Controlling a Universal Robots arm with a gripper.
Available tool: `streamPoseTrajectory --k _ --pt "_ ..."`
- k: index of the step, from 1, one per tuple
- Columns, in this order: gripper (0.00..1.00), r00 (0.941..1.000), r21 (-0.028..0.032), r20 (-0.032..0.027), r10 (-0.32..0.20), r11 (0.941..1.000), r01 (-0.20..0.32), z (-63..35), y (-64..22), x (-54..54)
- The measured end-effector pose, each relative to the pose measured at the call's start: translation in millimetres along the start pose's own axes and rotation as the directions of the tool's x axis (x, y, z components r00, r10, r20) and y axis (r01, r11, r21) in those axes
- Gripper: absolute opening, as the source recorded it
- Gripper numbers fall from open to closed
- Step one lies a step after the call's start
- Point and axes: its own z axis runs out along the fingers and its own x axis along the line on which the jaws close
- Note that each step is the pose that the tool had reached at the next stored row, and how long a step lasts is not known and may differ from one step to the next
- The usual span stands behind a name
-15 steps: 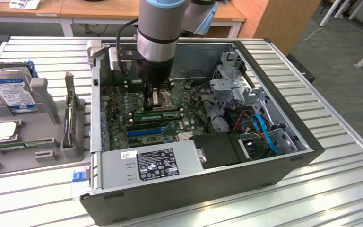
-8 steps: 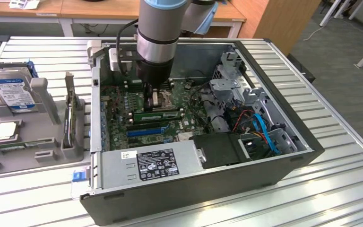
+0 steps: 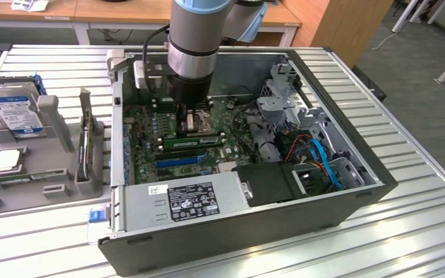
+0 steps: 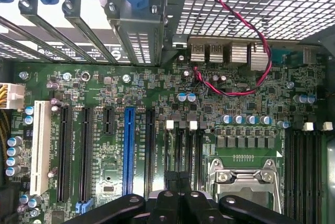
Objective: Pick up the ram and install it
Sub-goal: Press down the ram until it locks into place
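Gripper clenched, holding nothing visible, low over the motherboard inside the open computer case, centre frame. Ram lies seated just below the arm. Power supply lower centre; cable bundle right; hard drive far left.

You've got a matt grey metal case, ribbed shiny metal table, and glossy green motherboard.
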Motion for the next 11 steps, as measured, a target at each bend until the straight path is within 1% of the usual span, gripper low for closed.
streamPoseTrajectory --k 11 --pt "0.1 1.0 -0.0001 -0.0002 0.0 1.0 0.0 4.0 -0.2 0.2"
